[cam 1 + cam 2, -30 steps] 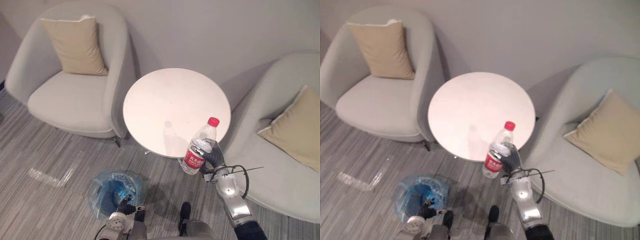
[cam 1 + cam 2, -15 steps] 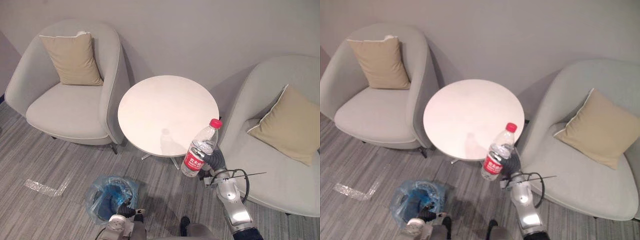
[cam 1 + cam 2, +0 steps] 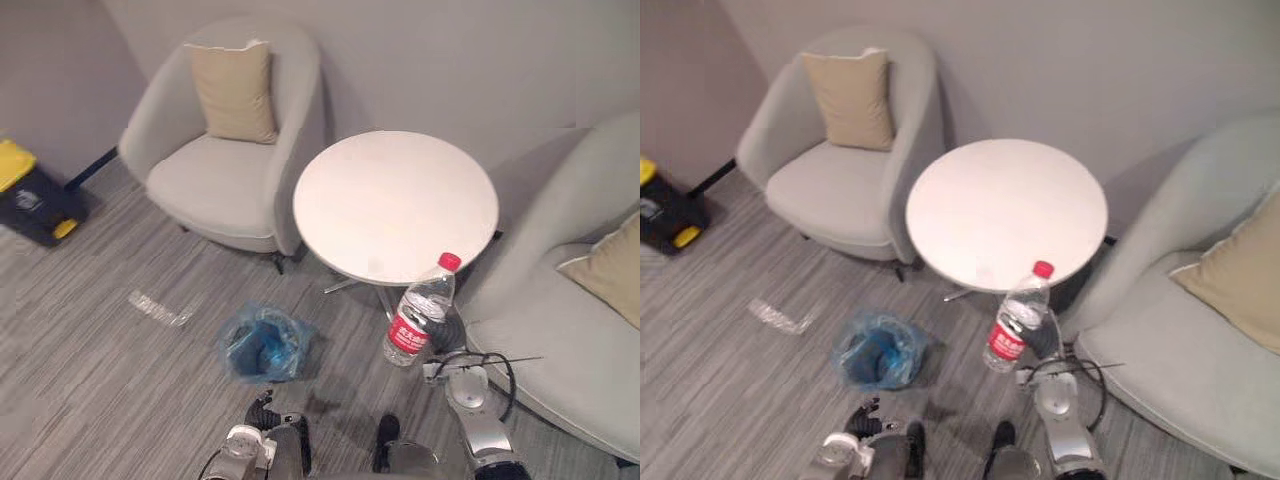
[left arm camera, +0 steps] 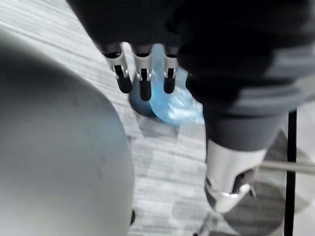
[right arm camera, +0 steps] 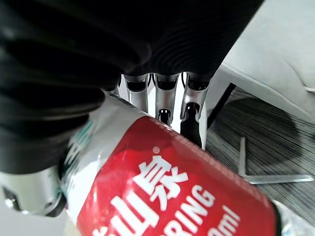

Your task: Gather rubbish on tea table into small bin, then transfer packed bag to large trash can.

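My right hand (image 3: 443, 335) is shut on a clear water bottle (image 3: 416, 318) with a red cap and red label, held upright just off the near edge of the round white tea table (image 3: 395, 195). In the right wrist view the fingers (image 5: 167, 101) curl round the bottle's label (image 5: 162, 196). The small bin (image 3: 264, 346), lined with a blue bag, stands on the floor left of the bottle. My left hand (image 3: 262, 410) hangs low near the bin, fingers (image 4: 141, 76) straight and holding nothing, with the blue bag (image 4: 170, 101) past them.
A dark trash can with a yellow lid (image 3: 28, 188) stands far left by the wall. Grey armchairs with tan cushions flank the table, one at the left (image 3: 225, 165) and one at the right (image 3: 570, 340). A clear plastic scrap (image 3: 158, 308) lies on the carpet.
The camera has swung left, bringing the yellow-lidded can into view. The bottle stays in my right hand off the table's near edge. My left hand stays low.
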Robot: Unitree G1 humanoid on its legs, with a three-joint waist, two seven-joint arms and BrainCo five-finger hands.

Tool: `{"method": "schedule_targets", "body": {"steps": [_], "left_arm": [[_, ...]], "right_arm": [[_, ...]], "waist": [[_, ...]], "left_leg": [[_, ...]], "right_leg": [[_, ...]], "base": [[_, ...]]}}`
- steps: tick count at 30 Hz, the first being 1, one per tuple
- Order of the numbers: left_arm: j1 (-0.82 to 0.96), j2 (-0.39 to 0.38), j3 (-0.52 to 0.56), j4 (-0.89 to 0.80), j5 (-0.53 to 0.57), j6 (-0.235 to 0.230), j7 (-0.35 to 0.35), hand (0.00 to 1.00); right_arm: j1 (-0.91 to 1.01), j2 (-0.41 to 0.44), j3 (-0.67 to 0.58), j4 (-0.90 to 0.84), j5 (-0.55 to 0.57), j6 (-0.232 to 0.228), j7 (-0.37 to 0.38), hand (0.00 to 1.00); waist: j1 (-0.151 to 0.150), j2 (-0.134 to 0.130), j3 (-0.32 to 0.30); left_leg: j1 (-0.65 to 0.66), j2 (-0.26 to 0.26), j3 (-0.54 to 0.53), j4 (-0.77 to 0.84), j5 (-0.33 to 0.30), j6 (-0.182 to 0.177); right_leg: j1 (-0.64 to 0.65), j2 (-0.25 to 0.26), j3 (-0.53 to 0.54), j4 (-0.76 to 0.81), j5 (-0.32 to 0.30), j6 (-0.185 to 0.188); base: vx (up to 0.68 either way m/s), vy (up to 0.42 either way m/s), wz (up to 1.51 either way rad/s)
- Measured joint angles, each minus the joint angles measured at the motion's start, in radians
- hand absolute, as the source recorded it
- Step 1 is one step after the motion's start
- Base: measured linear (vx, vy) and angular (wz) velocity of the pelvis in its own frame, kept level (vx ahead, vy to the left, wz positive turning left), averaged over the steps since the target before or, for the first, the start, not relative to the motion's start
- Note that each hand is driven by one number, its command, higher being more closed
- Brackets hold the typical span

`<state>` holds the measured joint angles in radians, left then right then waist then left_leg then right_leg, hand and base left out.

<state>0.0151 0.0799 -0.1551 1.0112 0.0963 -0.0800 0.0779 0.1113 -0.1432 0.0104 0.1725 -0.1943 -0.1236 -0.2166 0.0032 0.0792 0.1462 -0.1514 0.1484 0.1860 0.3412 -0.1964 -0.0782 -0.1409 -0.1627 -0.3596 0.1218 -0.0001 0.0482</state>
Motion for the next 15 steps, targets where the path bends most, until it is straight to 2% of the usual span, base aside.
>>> {"method": "schedule_targets", "body": {"steps": [1,3,4,6,10,13,15], "left_arm": [[0.005,0.002,-0.004,0.000,-0.001,0.000,-0.001,0.00],[-0.001,0.028,-0.019,0.001,-0.001,0.000,0.005,0.00],[-0.002,0.030,-0.023,0.001,0.000,0.001,0.005,0.00],[0.006,0.030,-0.022,0.001,0.000,0.000,0.007,0.00],[0.011,0.044,-0.018,0.002,-0.001,0.000,0.014,0.00],[0.011,0.045,-0.008,0.002,-0.002,0.000,0.022,0.00],[0.011,0.045,0.004,0.005,-0.002,0.000,0.027,0.00]], "right_arm": [[0.000,-0.005,-0.003,0.005,0.000,0.000,0.000,1.00],[0.009,0.031,0.000,0.009,0.000,0.007,0.003,1.00],[0.008,0.033,0.001,0.009,0.000,0.007,0.003,1.00],[0.010,0.035,0.005,0.009,-0.001,0.007,0.003,1.00],[-0.004,0.035,0.023,0.027,-0.001,0.007,0.003,1.00],[-0.014,0.035,0.034,0.068,-0.002,0.011,0.003,1.00],[-0.013,0.035,0.035,0.084,-0.003,0.014,0.003,1.00]], "waist": [[-0.001,0.003,-0.002],[0.004,-0.038,-0.011],[0.003,-0.044,-0.013],[0.004,-0.041,-0.020],[0.013,-0.035,-0.034],[0.019,-0.031,-0.032],[0.017,-0.034,-0.031]], "left_leg": [[0.012,-0.003,-0.001,-0.052,-0.020,-0.006],[0.019,-0.062,-0.010,-0.117,0.020,0.006],[0.024,-0.074,-0.017,-0.122,0.024,0.013],[0.034,-0.110,-0.035,-0.127,0.019,0.031],[0.026,-0.122,-0.037,-0.121,0.003,0.040],[0.008,-0.103,-0.043,-0.045,-0.045,0.045],[0.006,-0.105,-0.053,0.003,-0.075,0.047]], "right_leg": [[0.003,0.007,-0.008,-0.016,0.013,0.015],[0.029,-0.012,0.026,-0.077,0.037,0.051],[0.039,-0.017,0.040,-0.085,0.040,0.057],[0.073,-0.038,0.062,-0.102,0.049,0.068],[0.073,-0.043,0.074,-0.111,0.048,0.070],[0.054,-0.044,0.070,-0.029,-0.004,0.085],[0.030,-0.063,0.068,0.084,-0.068,0.094]], "base": [[-0.07,0.205,0.54],[-0.03,0.182,0.50],[0.00,0.172,0.49],[0.01,0.184,0.35],[0.08,0.060,0.08],[0.15,-0.005,0.03],[0.17,0.018,0.24]]}}
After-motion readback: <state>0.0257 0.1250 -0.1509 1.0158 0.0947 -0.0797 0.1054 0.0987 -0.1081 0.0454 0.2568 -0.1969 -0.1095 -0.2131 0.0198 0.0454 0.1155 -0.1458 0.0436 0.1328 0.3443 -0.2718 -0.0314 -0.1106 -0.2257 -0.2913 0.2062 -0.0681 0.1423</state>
